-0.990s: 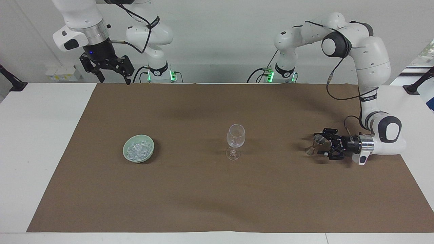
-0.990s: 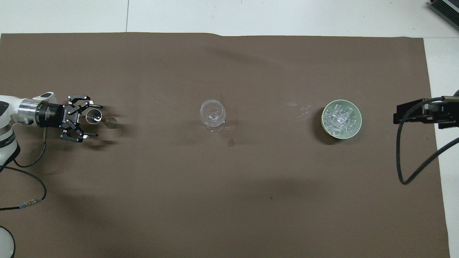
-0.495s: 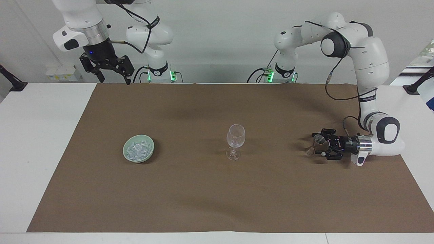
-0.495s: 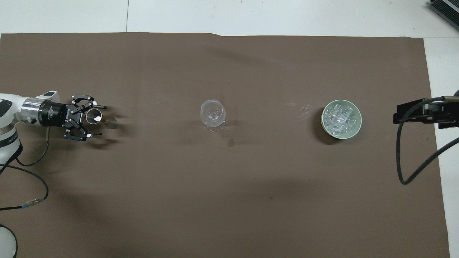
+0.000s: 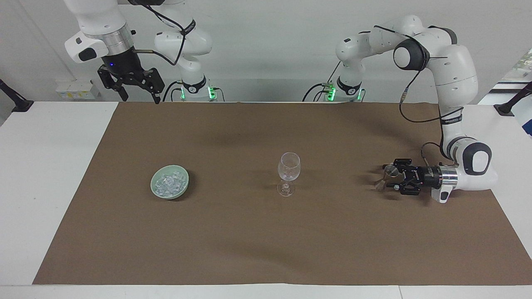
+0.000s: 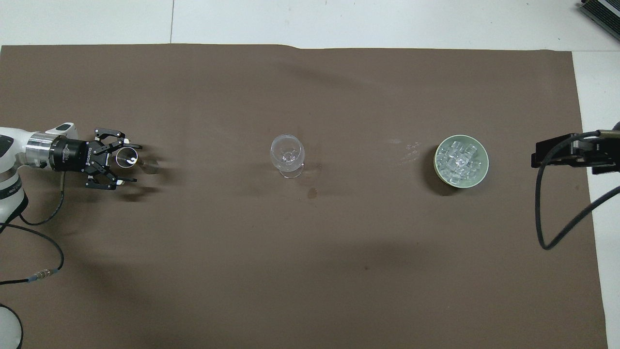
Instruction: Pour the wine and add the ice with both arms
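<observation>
A small metal jigger [image 5: 390, 169] [image 6: 127, 157] stands on the brown cloth toward the left arm's end. My left gripper [image 5: 388, 177] [image 6: 135, 163] lies level and low, its open fingers on either side of the jigger with gaps showing. An empty wine glass [image 5: 289, 168] [image 6: 287, 152] stands upright mid-table. The ice [image 5: 168, 182] [image 6: 457, 160] fills a pale green bowl [image 5: 185, 182] [image 6: 486, 162] toward the right arm's end. My right gripper [image 5: 139, 97] hangs open and empty, high over the cloth's right side; that arm waits. No wine shows.
A brown cloth [image 5: 266, 241] covers most of the white table. A small dark stain [image 6: 312, 193] marks it close to the glass. The left arm's cable [image 6: 43, 228] trails over the cloth beside that arm.
The left gripper's fingers have drawn in around the jigger and the hand has shifted slightly. The right arm, glass and bowl have not moved.
</observation>
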Tool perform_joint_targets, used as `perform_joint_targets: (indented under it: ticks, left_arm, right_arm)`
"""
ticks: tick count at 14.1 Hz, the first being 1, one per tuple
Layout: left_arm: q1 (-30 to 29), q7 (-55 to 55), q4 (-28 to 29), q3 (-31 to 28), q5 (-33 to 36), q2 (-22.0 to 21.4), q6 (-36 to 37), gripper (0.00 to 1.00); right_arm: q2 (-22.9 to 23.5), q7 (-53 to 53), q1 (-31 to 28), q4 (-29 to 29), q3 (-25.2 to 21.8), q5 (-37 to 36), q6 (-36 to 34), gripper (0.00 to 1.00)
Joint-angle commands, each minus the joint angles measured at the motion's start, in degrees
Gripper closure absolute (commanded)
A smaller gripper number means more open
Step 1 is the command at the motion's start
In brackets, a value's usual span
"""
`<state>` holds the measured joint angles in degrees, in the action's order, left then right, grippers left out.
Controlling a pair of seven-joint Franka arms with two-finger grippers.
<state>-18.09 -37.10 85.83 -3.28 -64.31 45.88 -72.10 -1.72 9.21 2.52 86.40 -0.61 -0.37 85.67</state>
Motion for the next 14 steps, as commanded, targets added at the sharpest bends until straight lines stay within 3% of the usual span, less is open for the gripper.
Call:
perform_joint_targets:
  ticks: [1, 5, 12, 14]
  left_arm:
    - [0.87, 0.80, 0.66, -1.02, -0.20, -0.97, -0.50, 0.17]
    - [1.22, 0.80, 0.74, -1.11, -0.20, -0.97, -0.50, 0.31]
    - [1.13, 0.80, 0.57, -1.20, 1.11, -0.97, -1.11, 0.36]
    - [1.13, 0.62, 0.57, -1.11, 1.38, -0.97, -1.29, 0.44]
  right_arm:
    - [-0.21, -1.39, -0.59, 0.09, 0.09, 0.11, -0.15, 0.00]
    - [-0.21, -1.39, -0.59, 0.09, 0.09, 0.11, -0.15, 0.00]
    - [-0.21, -1.39, -0.59, 0.09, 0.09, 0.11, -0.15, 0.00]
    - [-0.21, -1.48, -0.59, 0.09, 0.09, 0.11, -0.15, 0.00]
